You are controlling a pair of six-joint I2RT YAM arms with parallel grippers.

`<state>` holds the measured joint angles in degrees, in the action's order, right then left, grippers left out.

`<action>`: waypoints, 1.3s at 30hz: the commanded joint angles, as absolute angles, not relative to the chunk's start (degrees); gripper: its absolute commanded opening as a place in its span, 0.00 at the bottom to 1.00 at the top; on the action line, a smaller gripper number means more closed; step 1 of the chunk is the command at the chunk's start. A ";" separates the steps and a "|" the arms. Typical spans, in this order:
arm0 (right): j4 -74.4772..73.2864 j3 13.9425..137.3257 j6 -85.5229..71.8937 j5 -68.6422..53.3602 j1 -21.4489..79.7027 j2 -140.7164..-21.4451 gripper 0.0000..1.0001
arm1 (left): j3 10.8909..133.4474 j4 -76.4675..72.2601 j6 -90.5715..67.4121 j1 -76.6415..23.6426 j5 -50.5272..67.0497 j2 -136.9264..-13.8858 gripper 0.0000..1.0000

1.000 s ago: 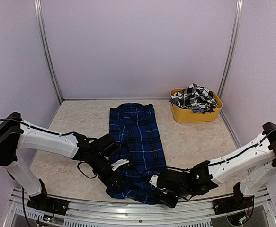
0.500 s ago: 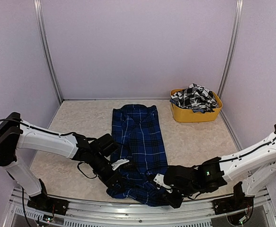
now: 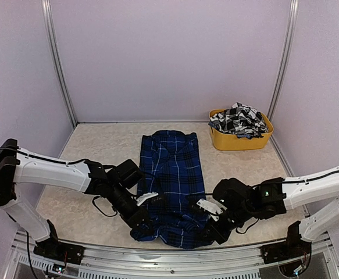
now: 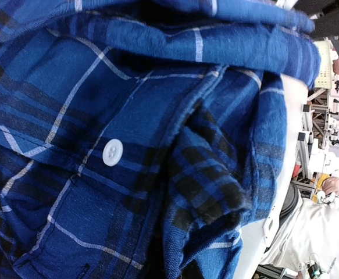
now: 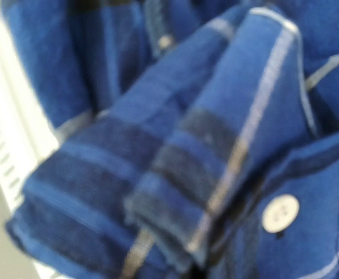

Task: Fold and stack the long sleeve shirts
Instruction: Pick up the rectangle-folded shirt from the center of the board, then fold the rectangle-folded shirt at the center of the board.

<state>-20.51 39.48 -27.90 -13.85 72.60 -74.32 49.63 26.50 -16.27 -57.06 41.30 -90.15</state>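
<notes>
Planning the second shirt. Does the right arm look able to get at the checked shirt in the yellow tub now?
Probably not yet: the right gripper is shut on the blue shirt and must let go first. Nothing stands between it and the checked shirt in the yellow tub.

The beige table (image 3: pixel 99 151) bears a blue plaid shirt (image 3: pixel 172 168) and a yellow tub (image 3: pixel 239 142).

Filled almost edge to edge with blue plaid shirt (image 5: pixel 175 145), royal blue with black bands and thin pale lines. Bunched into a thick, doubled fold across the middle. White button (image 5: pixel 279 213) at lower right, on a flatter layer beside the fold. Pale ribbed strip (image 5: pixel 3 151) along the left edge, blurred
</notes>
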 commanded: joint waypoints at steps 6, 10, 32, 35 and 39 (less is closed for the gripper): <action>-26.58 45.52 -21.34 -28.11 59.81 -75.41 0.00 | 55.36 28.65 -13.38 -51.88 48.77 -90.80 0.00; -30.35 51.06 -16.97 -29.35 55.20 -80.06 0.00 | 57.04 28.50 -12.51 -48.16 51.39 -92.44 0.00; -39.81 79.47 -1.77 -35.21 39.08 -108.73 0.21 | 62.78 20.93 -17.21 -31.33 58.21 -106.79 0.00; -39.50 81.92 -1.89 -34.15 37.72 -110.89 0.23 | 65.26 21.73 -17.05 -30.50 57.56 -109.22 0.00; -37.52 83.22 -3.53 -32.96 35.27 -111.79 0.27 | 68.52 22.41 -17.81 -30.04 57.02 -112.21 0.03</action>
<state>-38.35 81.03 -3.07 -33.78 37.65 -110.85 65.04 22.74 -16.93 -30.74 56.82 -109.69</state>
